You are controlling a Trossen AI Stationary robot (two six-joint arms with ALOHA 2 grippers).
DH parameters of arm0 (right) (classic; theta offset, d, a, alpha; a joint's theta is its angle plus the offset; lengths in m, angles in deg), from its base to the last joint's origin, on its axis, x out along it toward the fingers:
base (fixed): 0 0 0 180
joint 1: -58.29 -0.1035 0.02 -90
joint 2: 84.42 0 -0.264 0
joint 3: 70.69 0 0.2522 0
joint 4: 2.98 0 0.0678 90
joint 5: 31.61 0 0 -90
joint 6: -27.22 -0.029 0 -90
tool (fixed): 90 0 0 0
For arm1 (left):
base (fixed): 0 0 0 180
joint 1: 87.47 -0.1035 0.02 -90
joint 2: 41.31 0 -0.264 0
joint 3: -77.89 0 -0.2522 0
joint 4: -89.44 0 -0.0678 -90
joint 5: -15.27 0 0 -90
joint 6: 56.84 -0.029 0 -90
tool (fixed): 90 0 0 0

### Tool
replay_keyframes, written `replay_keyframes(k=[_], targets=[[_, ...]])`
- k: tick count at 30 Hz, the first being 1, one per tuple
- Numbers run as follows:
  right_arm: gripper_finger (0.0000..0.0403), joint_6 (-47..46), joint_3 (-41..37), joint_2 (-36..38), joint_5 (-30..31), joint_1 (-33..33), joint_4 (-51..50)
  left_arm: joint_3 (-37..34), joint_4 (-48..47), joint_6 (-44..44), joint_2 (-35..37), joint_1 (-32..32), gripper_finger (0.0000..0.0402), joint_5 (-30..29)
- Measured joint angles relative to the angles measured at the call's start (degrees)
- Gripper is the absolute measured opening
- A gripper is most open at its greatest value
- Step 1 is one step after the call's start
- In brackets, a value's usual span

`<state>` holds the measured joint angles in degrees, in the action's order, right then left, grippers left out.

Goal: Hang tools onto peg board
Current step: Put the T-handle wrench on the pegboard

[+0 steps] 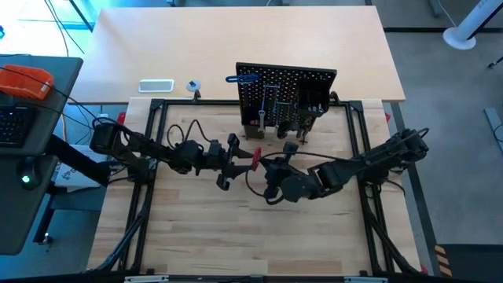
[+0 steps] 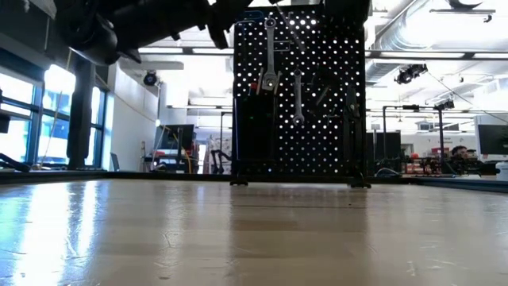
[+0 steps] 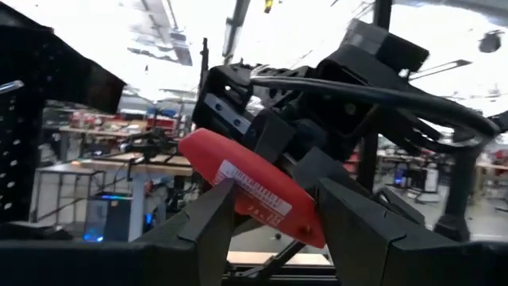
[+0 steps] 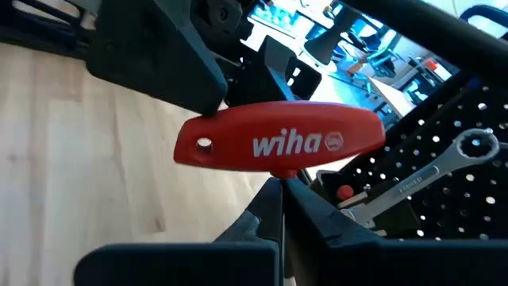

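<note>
We see both arms reaching inward from the table's sides and meeting just in front of the peg board, which stands upright at the far edge of the wooden work surface.

The left gripper stretches in high and nearly level, its wrist pointing toward the middle. Its fingers stand apart on either side of the red T-handle key; in the left wrist view the handle lies between them, though we cannot tell whether the pads actually press on it.

The right gripper comes in from the opposite side, elbow bent, and its fingers are closed tight on the thin shaft just under the red handle, so this claw carries the tool. The handle sits crosswise above its fingertips, a short way in front of the board.

On the board we see a blue-handled key at the top corner, silver wrenches hanging on hooks, and dark tools on the other half.

In front of the arms the wooden surface runs open to its near edge; between the grippers and the board's foot the gap is narrow. Behind the board lie a white tray and a small tape roll.
</note>
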<state>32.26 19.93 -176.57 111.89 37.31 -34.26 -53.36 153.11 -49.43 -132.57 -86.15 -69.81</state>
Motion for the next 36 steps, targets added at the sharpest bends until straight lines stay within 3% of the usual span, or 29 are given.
replay_keyframes(k=[6,28,36], targets=[[0.0,1.5,0.0,-0.5,0.6,0.6,0.8,1.1,-2.8,0.0,0.1,0.1,0.0173,-5.6],[0.0,-0.7,0.0,-0.6,1.9,-0.1,-1.0,2.3,-6.7,-2.6,0.9,1.4,0.0173,-5.4],[0.0,-1.6,0.0,-0.6,3.9,-0.1,-1.7,2.3,-10.6,-7.4,3.4,2.0,0.0173,-8.3]])
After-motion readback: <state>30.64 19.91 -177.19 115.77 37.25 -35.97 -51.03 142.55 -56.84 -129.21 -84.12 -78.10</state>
